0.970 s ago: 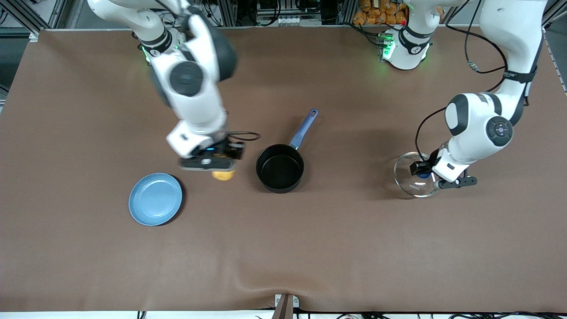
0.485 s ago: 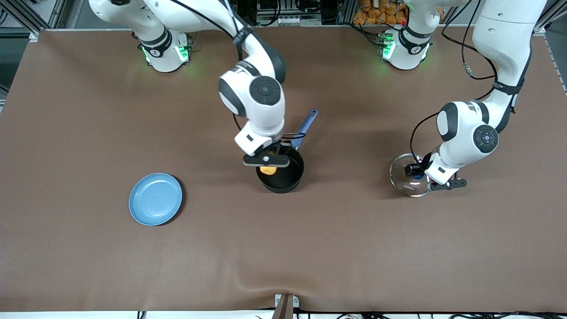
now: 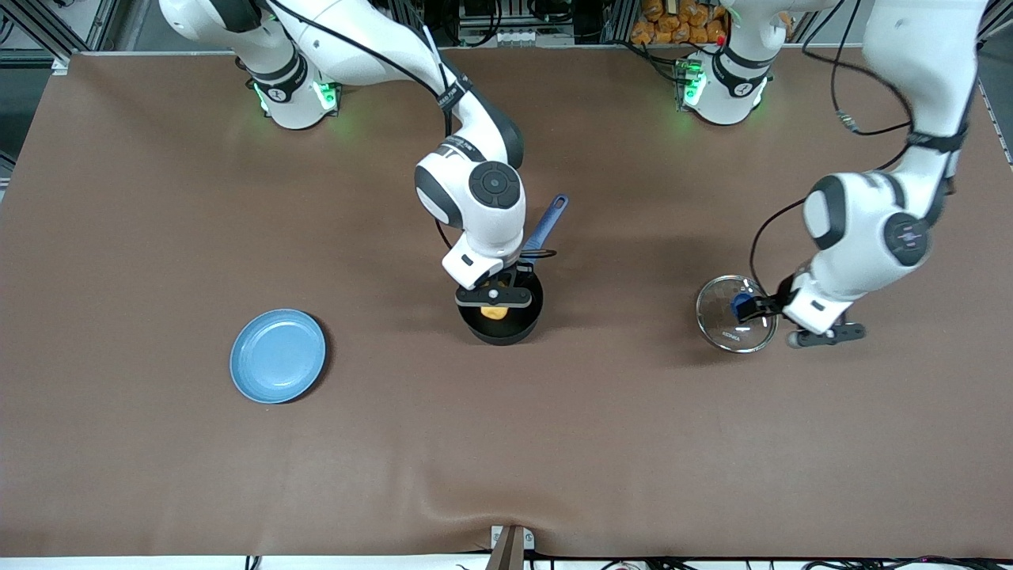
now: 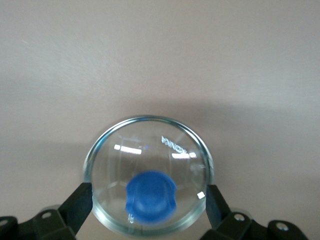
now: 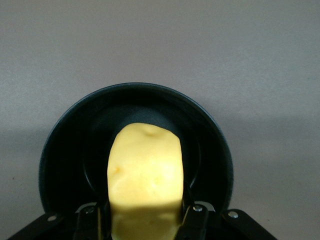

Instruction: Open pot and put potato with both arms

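Over the pot (image 3: 501, 326), near the middle of the table (image 3: 554, 443), the right gripper (image 3: 494, 299) is held low, and the potato (image 3: 495, 312) is clamped between its two fingers. From the right wrist view the potato (image 5: 145, 172) is seen upright between the finger pads, hanging inside the black rim of the pot (image 5: 60, 150), with the dark pot floor visible around it; whether the potato touches that floor cannot be told. The pot's blue handle (image 3: 546, 223) is pointed away from the front camera, toward the robots' bases, and is partly hidden by the right arm's wrist.

Toward the left arm's end of the table, the glass lid (image 3: 732, 317) is laid flat on the brown surface, well apart from the pot. The left gripper (image 3: 761, 310) is held well above the lid's blue knob (image 3: 741, 305). In the left wrist view the fingers (image 4: 80, 202) are seen spread wide, one on each side of the lid (image 4: 150, 145), and the knob (image 4: 150, 196) lies free between them; nothing is gripped.

A light-blue plate (image 3: 278, 355) is set toward the right arm's end of the table, a little nearer to the front camera than the pot, and nothing is carried on it.
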Available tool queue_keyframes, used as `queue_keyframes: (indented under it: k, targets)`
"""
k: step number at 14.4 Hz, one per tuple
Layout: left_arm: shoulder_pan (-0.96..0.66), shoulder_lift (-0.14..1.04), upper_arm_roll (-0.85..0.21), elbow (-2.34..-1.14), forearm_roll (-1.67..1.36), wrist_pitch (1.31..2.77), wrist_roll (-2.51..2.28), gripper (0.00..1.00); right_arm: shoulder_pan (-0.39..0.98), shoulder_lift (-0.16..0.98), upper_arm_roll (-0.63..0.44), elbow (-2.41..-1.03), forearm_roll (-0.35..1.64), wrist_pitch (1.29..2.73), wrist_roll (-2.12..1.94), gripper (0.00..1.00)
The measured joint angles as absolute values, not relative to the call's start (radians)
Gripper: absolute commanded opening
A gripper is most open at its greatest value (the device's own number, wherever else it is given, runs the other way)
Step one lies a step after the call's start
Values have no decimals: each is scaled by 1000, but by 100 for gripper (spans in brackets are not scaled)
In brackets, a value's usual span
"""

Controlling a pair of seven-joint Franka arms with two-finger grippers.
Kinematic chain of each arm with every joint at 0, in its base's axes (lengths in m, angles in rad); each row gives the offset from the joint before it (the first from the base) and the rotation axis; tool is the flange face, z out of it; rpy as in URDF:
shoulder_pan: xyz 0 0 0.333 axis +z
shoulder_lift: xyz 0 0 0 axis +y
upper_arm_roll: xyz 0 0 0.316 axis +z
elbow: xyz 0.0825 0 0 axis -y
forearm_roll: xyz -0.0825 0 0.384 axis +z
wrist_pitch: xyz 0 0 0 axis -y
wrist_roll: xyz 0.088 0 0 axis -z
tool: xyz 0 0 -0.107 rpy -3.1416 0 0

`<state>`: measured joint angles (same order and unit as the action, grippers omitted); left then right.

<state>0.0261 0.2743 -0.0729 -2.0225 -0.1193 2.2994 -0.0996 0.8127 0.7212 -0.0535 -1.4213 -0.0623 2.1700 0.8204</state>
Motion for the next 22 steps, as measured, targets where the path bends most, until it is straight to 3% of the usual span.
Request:
queue_keyframes:
  k: [4, 8, 10, 11, 13, 19, 21, 22]
  targets:
    - [56, 158, -71, -1775, -104, 1920, -100, 100, 816, 767, -54, -1420, -65, 2241, 839, 0]
    - [55, 87, -73, -1665, -67, 1737, -100, 100, 816, 812, -55, -1419, -85, 2290, 857, 7]
    - [54, 67, -76, -1614, -24, 1654, -99, 100, 817, 820, -56, -1417, -90, 2295, 857, 33]
    - [53, 62, -80, -1583, -9, 1606, -99, 100, 817, 820, -56, -1417, -93, 2295, 858, 51]
    - [52, 50, -95, -1534, -5, 1548, -99, 100, 817, 820, -56, -1416, -97, 2295, 859, 64]
    - [50, -3, -122, -1513, -27, 1517, -100, 100, 817, 820, -57, -1413, -98, 2295, 860, 64]
    - [49, 1, -123, -1514, -32, 1517, -100, 100, 817, 820, -57, -1412, -98, 2294, 860, 51]
    - [49, 3, -124, -1514, -34, 1517, -101, 100, 817, 820, -59, -1410, -98, 2293, 860, 34]
